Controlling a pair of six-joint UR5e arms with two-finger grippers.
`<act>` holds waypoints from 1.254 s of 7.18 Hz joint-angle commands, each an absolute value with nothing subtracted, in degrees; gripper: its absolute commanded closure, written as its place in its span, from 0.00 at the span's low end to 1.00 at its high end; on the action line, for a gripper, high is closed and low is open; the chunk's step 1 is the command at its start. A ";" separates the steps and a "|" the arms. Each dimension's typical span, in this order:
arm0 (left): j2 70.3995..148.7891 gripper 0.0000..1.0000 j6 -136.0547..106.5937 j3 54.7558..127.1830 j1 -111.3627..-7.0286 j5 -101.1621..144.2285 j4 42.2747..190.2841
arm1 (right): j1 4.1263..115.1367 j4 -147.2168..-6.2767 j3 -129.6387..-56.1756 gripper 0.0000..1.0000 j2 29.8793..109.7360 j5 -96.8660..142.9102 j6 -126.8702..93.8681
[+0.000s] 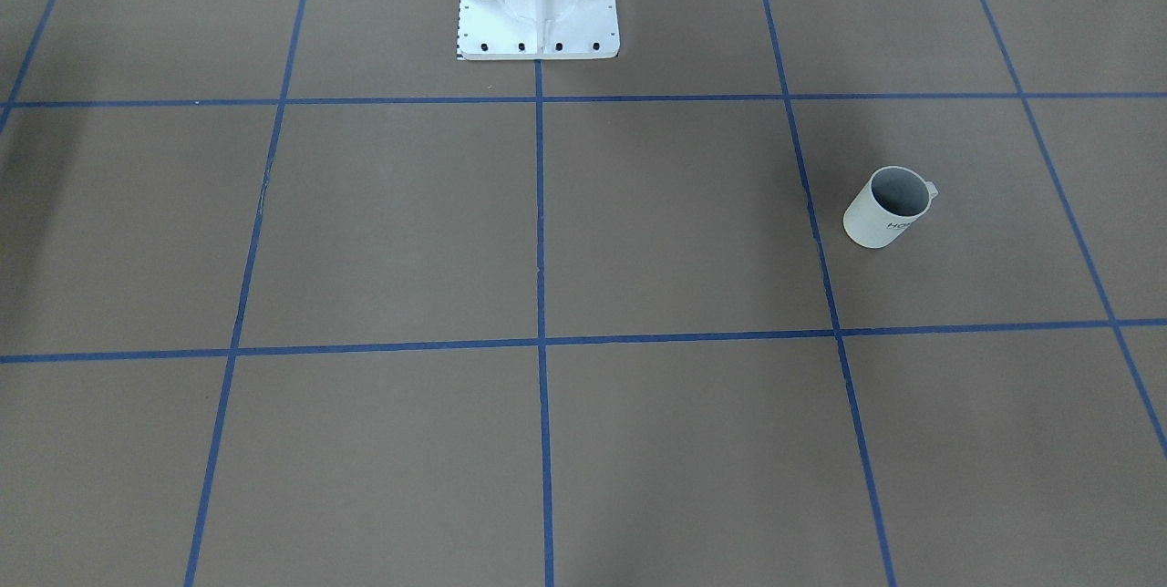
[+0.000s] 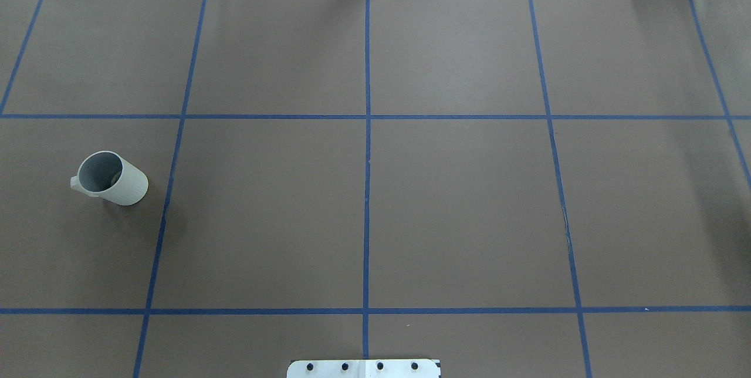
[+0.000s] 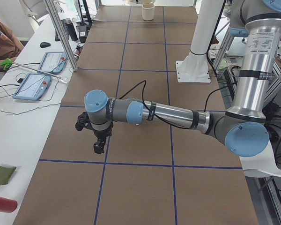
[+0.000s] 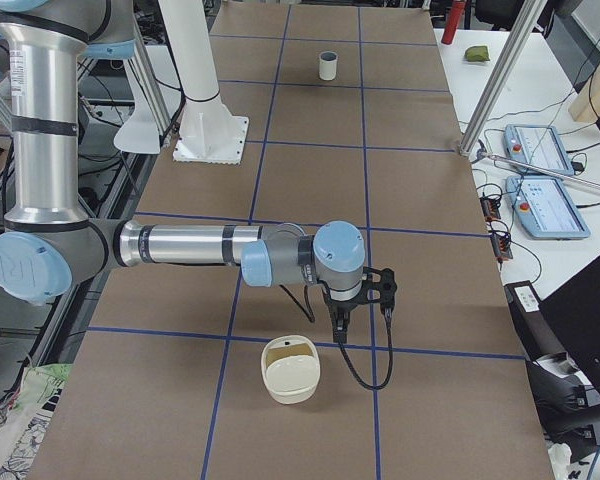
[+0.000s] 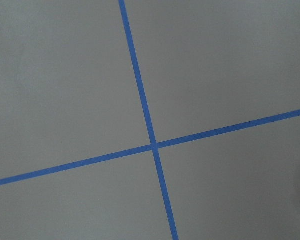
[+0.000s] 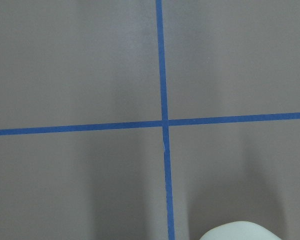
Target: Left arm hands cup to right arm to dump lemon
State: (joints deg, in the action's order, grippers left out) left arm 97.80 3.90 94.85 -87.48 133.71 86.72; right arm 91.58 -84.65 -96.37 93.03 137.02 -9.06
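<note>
The white cup point(image 2: 120, 189) stands upright on the brown table on my left side, with its handle turned away from the table's middle. It also shows in the front view point(image 1: 880, 224), where "HOME" is partly readable, and small and far in the exterior right view point(image 4: 327, 65). A faint pale piece low inside it looks like the lemon point(image 2: 117, 178). My left gripper point(image 3: 98, 149) hangs above the table near a tape crossing. My right gripper point(image 4: 338, 335) hangs just beyond a cream container. Both show only in side views, so I cannot tell whether they are open or shut.
The cream container point(image 4: 290, 370) sits at the table's right end; its rim shows in the right wrist view point(image 6: 240, 231). The white pedestal base point(image 2: 364, 368) stands at the robot's edge. Side benches hold teach pendants point(image 3: 33, 86), and an operator point(image 3: 0, 42) sits there.
</note>
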 commanded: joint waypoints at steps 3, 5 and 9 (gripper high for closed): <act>97.12 0.00 -23.37 105.46 -74.38 134.65 88.32 | 89.91 -83.51 -96.33 0.00 93.07 137.37 -9.14; 94.92 0.00 -38.02 106.08 -72.61 134.74 89.81 | 89.91 -78.33 -96.07 0.00 94.21 137.63 -8.96; 89.23 0.00 -71.54 118.00 -59.89 126.67 91.58 | 89.74 -78.22 -96.07 0.00 94.22 137.55 -9.40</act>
State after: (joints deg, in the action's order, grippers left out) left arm 91.29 -60.29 113.33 -64.73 129.45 91.43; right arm 89.77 -78.29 -96.16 94.21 137.62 -9.35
